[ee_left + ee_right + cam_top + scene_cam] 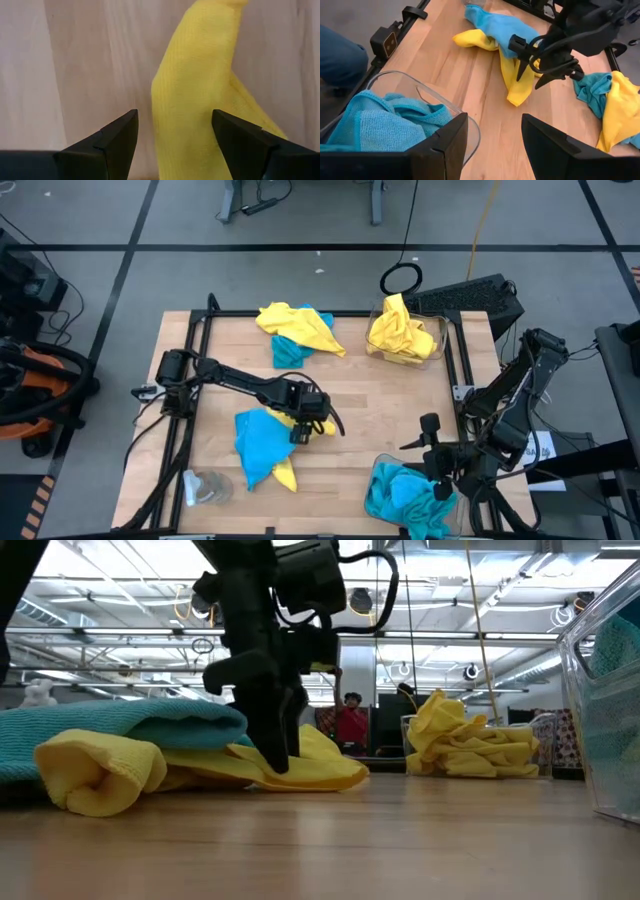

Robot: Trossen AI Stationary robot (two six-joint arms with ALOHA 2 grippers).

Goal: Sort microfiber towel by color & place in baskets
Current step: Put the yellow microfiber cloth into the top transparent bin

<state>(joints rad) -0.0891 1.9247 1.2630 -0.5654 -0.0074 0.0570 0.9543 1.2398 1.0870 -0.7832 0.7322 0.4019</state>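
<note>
Towels, loose: one mixed heap (265, 445) of blue and yellow cloths at the table's middle-left; a second mixed heap (295, 332) at the far edge, yellow over blue.

Yellow towel (200, 100) of the middle heap: a fold lies flat on the wood, between the spread fingers of the left gripper (303, 427), which points down over it (jaws apart, not closed on the cloth).

Basket, far right corner (405, 335): clear bin, holds crumpled yellow towels only, piled above the rim.

Basket, near right corner (405, 495): clear bin, holds blue towels only (one hangs over the rim).

Right gripper (440, 470): held above the blue basket, fingers apart, nothing between them.

Small clear object (205, 488): at the near left corner, just beside the middle heap.

Table (370, 410): pale wood planks, black frame rails along both sides.

Room: grey floor with dark tape lines; a black box (470, 298) behind the yellow basket; a person in red (351, 723) far back in the low view.
</note>
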